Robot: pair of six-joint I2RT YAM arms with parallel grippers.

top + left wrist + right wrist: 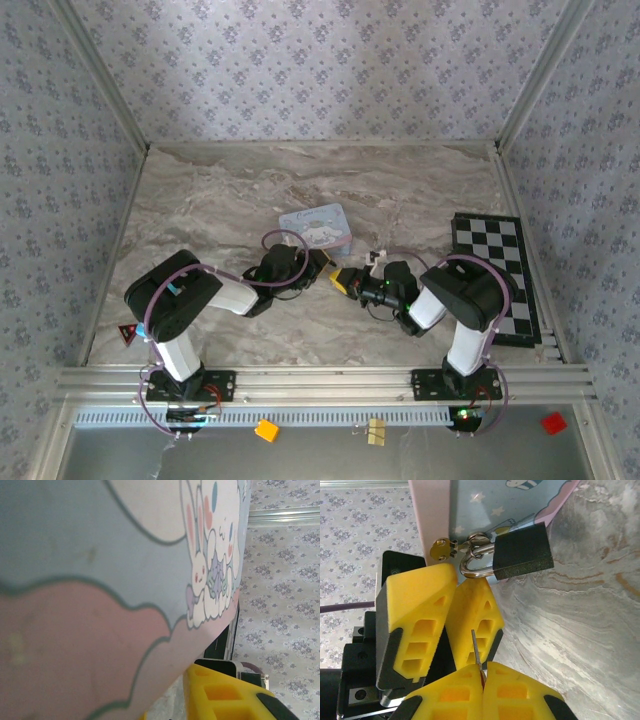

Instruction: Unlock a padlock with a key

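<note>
One key [476, 647] is clenched in the right pincer [483, 669] near the padlock [522, 552]; left pincer [459, 580] unclear.

This is a robot test cell in a lab: a marble-patterned bench [230, 200] is boxed in by wallpapered panels [300, 60] on aluminium rails [320, 380]. The left arm [185, 300] and right arm [465, 300] are bolted at its near edge.

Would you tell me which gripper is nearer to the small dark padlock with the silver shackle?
Left. The yellow fingertips of the left gripper sit beside the silver shackle of the small dark padlock; the right gripper, pinching the thin key blade, is farther back.
</note>
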